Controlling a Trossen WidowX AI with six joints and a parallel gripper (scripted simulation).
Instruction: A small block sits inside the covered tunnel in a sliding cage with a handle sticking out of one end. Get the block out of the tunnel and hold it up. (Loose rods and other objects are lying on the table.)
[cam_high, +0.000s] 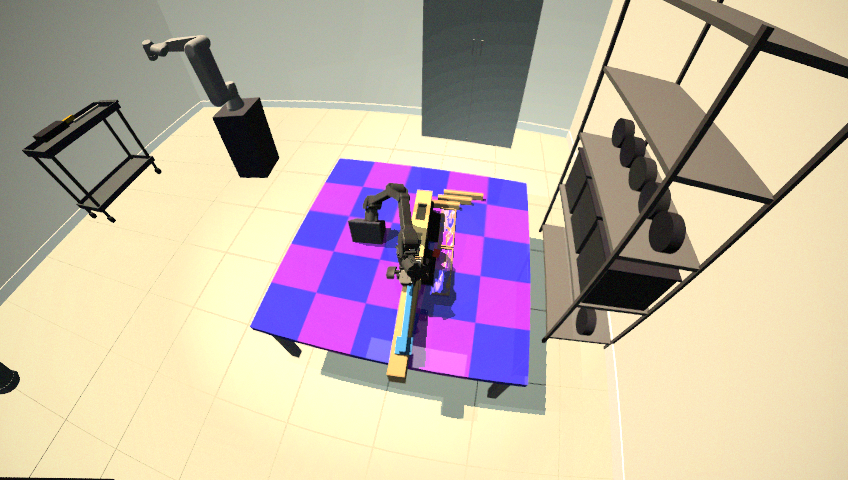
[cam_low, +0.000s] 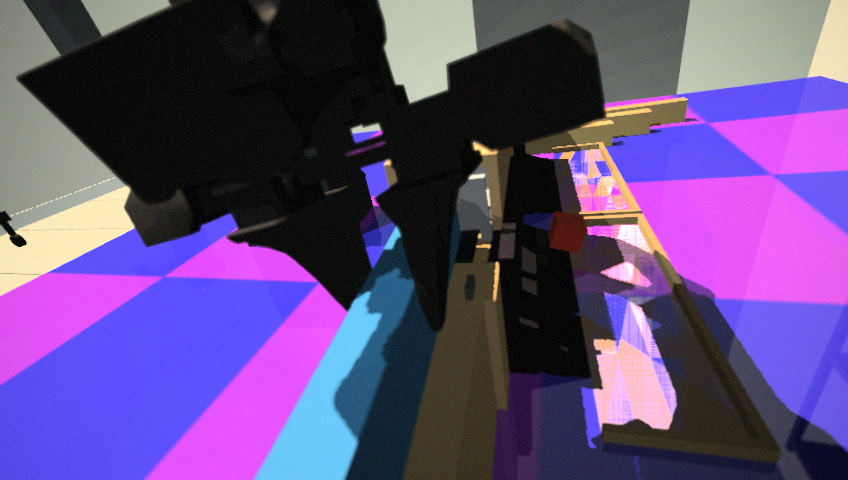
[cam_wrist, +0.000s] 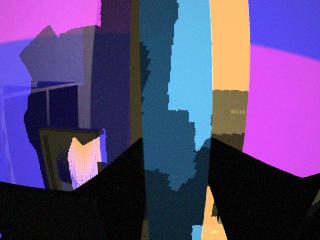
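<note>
The exterior view shows a red block (cam_low: 567, 231) beside the black tunnel (cam_low: 544, 285); the wrist view does not. The end effector (cam_high: 410, 279) (cam_low: 395, 318) (cam_wrist: 175, 146) is partly closed, gripping the blue bar (cam_high: 404, 321) (cam_low: 333, 356) (cam_wrist: 192, 65), which runs toward the worktop's (cam_high: 339, 273) near edge in the top view.

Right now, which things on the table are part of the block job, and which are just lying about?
Part of the job:
- gripper
- blue bar between its fingers
- red block

Just lying about:
- loose wooden rods
</note>
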